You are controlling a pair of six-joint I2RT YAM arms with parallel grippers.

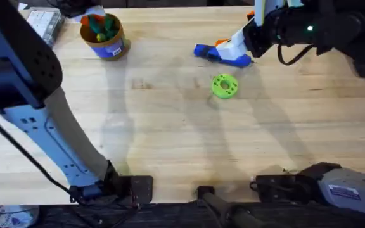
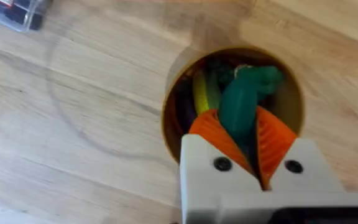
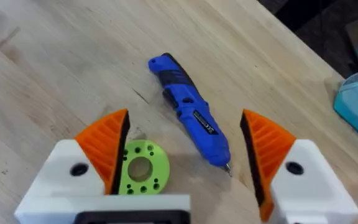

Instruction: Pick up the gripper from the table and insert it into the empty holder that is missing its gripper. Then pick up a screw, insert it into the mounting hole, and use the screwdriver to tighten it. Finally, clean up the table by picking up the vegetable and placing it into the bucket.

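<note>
While ribbed left hand (image 2: 246,146) pinches smooth vegetable (image 2: 241,102), right hand (image 3: 185,155) gapes above screwdriver (image 3: 190,119).

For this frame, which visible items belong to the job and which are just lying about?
Job items:
- vegetable, held in the left end effector over the bucket
- screwdriver, lying on the table below the open right end effector

Lying about:
- lime-green disc
- clear compartment box

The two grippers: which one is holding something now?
The left gripper: its orange pads pinch the green vegetable over the bucket. The right gripper is open above the blue screwdriver.
</note>
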